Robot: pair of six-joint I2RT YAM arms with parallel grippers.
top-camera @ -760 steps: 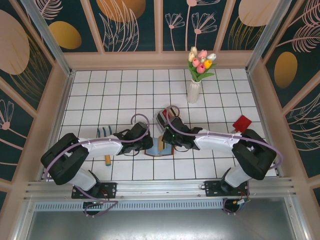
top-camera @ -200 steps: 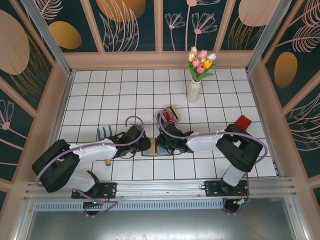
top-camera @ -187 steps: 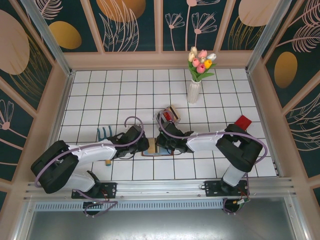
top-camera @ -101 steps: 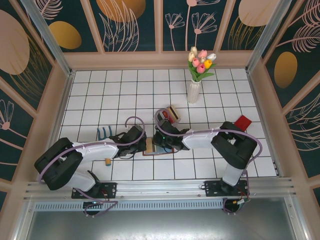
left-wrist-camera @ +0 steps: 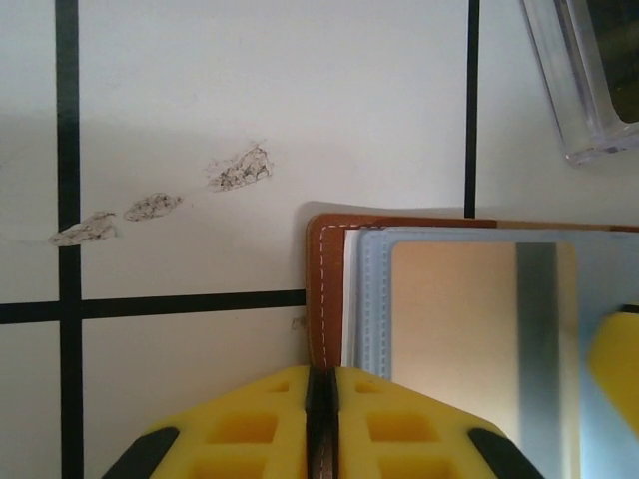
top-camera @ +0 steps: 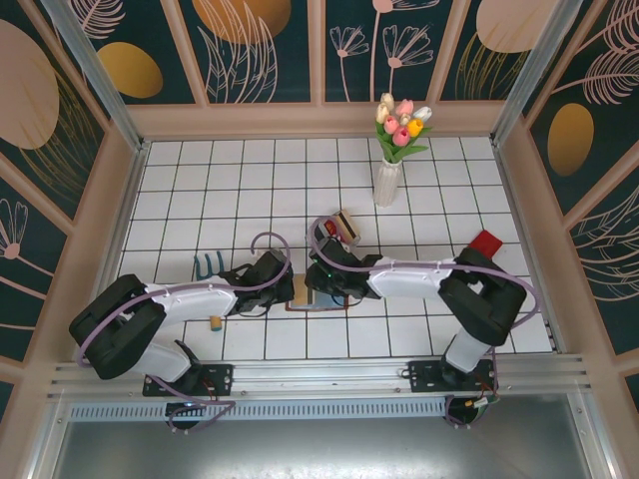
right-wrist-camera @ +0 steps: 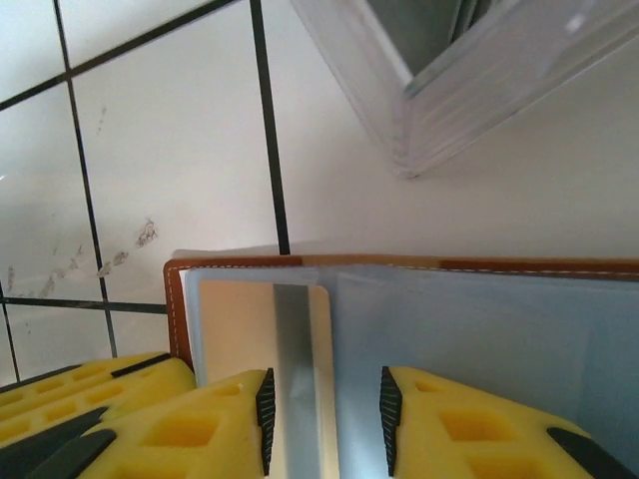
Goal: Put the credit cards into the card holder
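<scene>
The brown card holder (top-camera: 303,293) lies open on the tiles between my two grippers. In the left wrist view my left gripper (left-wrist-camera: 321,377) is shut on the leather edge of the card holder (left-wrist-camera: 319,289). A tan credit card (left-wrist-camera: 449,329) with a grey stripe sits in its blue-grey pocket. In the right wrist view my right gripper (right-wrist-camera: 321,389) is open just above that credit card (right-wrist-camera: 240,329), its pads on either side of the grey stripe. The card holder's leather rim (right-wrist-camera: 178,299) shows to the left. More red cards sit in the clear box (top-camera: 339,228).
The clear plastic box (right-wrist-camera: 459,90) stands just beyond the card holder. A vase of tulips (top-camera: 389,175) stands further back. A red shovel (top-camera: 486,244) lies at the right, and a blue rake (top-camera: 207,263) with a wooden handle (top-camera: 215,321) at the left.
My right gripper's jaws have parted over the card in the pocket and its arm has shifted a little. The left gripper has stayed at the card holder's left edge.
</scene>
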